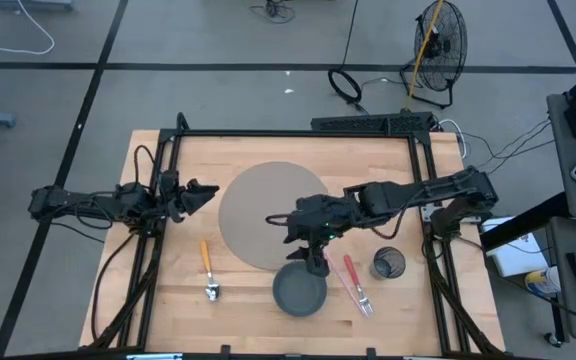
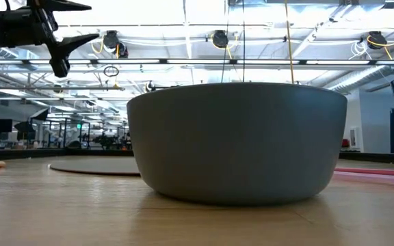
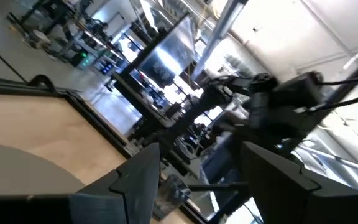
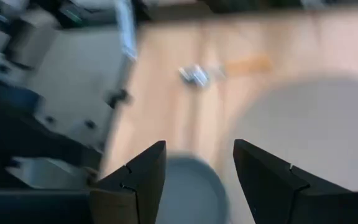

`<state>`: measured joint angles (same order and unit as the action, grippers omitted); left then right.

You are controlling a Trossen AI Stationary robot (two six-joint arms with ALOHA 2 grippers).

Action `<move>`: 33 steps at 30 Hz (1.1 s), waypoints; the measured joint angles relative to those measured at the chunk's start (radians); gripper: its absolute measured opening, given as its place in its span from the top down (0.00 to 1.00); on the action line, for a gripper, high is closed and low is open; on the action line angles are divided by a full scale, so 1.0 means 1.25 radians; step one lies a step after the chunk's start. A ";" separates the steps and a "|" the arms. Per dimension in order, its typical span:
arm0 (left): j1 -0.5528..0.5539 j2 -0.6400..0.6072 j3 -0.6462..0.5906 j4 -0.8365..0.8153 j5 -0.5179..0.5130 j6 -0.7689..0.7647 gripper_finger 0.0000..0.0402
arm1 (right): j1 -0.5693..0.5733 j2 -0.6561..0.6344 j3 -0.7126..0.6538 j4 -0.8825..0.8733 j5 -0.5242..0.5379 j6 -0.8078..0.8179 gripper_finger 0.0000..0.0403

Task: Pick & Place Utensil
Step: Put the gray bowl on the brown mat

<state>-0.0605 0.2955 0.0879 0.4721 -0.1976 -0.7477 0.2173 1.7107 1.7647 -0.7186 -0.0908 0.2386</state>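
Note:
An orange-handled utensil (image 1: pixel 207 262) with a metal head lies flat on the wooden table at the near left. It also shows in the right wrist view (image 4: pixel 229 67). A pink fork (image 1: pixel 356 284) lies flat to the right of a grey bowl (image 1: pixel 299 291). My right gripper (image 1: pixel 310 262) is open and empty, high above the bowl's far rim (image 4: pixel 191 183). My left gripper (image 1: pixel 204 193) is open and empty, above the table at the left edge of a round grey mat (image 1: pixel 268 215). It points toward the table's right.
A dark mesh cup (image 1: pixel 389 264) stands right of the pink fork. The grey bowl (image 2: pixel 237 140) fills the low view, with the pink fork (image 2: pixel 378 176) and the mat (image 2: pixel 94 166) low behind it. A black frame borders the table.

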 joint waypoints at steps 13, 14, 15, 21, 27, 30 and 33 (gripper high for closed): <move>0.000 0.000 0.000 -0.005 0.112 -0.017 0.43 | -0.015 0.061 -0.221 0.106 0.021 0.232 0.55; 0.000 0.000 0.000 -0.005 0.120 -0.018 0.43 | -0.016 0.061 -0.233 0.102 0.033 0.240 0.55; 0.000 0.000 0.000 -0.005 0.127 -0.020 0.43 | -0.017 0.059 -0.243 0.101 0.036 0.243 0.55; 0.000 0.000 0.000 -0.005 0.157 -0.027 0.43 | -0.014 0.059 -0.299 0.158 0.036 0.242 0.55; 0.000 0.000 0.000 -0.011 0.158 -0.026 0.43 | -0.012 0.059 -0.310 0.159 0.038 0.247 0.55; 0.000 0.000 0.000 -0.018 0.158 -0.017 0.43 | -0.006 0.059 -0.310 0.157 0.053 0.238 0.55; 0.000 0.000 0.000 -0.024 0.158 -0.013 0.43 | -0.002 0.059 -0.311 0.157 0.056 0.223 0.55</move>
<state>-0.0605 0.2955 0.0879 0.4426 0.0002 -0.7643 0.2152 1.7847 1.3766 -0.5224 -0.0212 0.5174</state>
